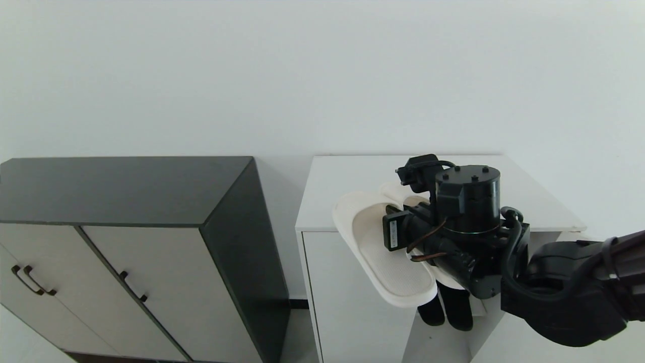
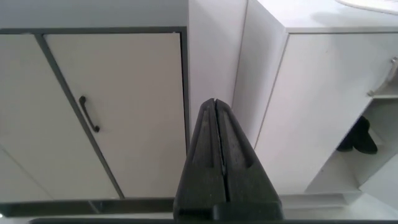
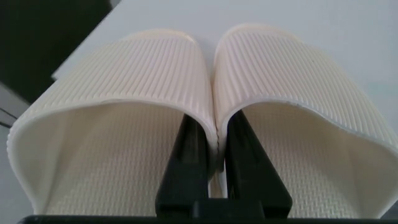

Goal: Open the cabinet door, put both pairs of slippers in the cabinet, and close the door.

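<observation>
Right tool (image 3: 214, 118) clamped on the cream slippers (image 1: 393, 267), one finger inside each shoe and the two inner walls pinched between them. The pair hangs at the white cabinet (image 1: 352, 282), toes level with its top at the front edge, heels slanting down in front of its face. That long axis runs roughly top to bottom, so the load likely has to drop and tip toes-first to enter. The cabinet's open compartment (image 2: 373, 112) lies below the held pair, to the right of the cabinet's front panel, and the black slippers (image 1: 446, 310) stand inside it. Left tool (image 2: 216, 109), fingers pressed together on nothing, sits low before the cabinet's left side, well apart from the pair. The right arm is the nearer.
</observation>
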`<state>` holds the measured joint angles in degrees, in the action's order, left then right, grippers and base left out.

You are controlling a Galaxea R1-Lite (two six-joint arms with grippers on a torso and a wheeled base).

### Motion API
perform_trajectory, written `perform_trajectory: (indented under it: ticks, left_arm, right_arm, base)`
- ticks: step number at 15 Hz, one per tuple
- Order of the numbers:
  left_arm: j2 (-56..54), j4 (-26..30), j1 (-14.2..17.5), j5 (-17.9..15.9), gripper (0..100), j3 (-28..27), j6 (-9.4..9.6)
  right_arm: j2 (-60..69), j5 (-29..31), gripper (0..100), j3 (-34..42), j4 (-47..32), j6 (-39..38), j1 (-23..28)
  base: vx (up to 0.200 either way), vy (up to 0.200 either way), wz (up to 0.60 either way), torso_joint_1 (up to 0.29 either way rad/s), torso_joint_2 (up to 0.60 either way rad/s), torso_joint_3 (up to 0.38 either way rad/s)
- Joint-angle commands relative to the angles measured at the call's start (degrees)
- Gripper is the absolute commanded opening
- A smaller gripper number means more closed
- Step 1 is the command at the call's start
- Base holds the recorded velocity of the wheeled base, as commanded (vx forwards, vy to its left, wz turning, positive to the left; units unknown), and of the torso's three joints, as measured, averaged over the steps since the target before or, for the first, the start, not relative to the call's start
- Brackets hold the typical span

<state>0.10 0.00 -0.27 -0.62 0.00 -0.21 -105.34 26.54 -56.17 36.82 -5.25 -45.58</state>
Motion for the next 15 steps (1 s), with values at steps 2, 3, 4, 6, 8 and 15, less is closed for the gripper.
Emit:
perform_trajectory:
  ticks: [2,3,4,6,8,15]
  left_arm:
    - [-0.01,0.0,0.0,0.01,0,0.0,-0.06]
    - [-0.01,0.0,0.0,0.01,0,0.0,0.03]
    - [-0.01,0.0,0.0,-0.08,0,0.0,0.03]
    - [-0.01,0.0,0.0,0.01,0,0.0,-0.06]
    - [-0.01,0.0,0.0,0.01,0,0.0,-0.06]
    - [-0.01,0.0,0.0,0.01,0,0.0,-0.06]
  right_arm:
    - [-0.31,0.0,0,0.1,-0.08,-0.02,0.05]
    - [-0.31,0.0,0,0.1,-0.08,-0.02,0.05]
    - [-0.31,0.0,0,0.1,-0.08,-0.02,0.05]
    - [-0.31,0.0,0,0.19,-0.08,-0.02,0.14]
    - [-0.31,0.0,0,0.19,-0.08,-0.02,0.14]
    - [-1.01,0.0,0,0.28,0.01,-0.02,0.14]
  base:
    - [-0.2,0.0,0.0,-0.005,0.0,0.002]
    - [-0.2,0.0,0.0,0.002,0.0,-0.002]
    - [-0.2,0.0,0.0,0.002,0.0,-0.002]
    - [-0.1,0.0,0.0,-0.001,0.0,0.004]
    - [0.0,0.0,0.0,0.0,0.0,0.0]
    - [0.0,0.0,0.0,0.0,0.0,0.0]
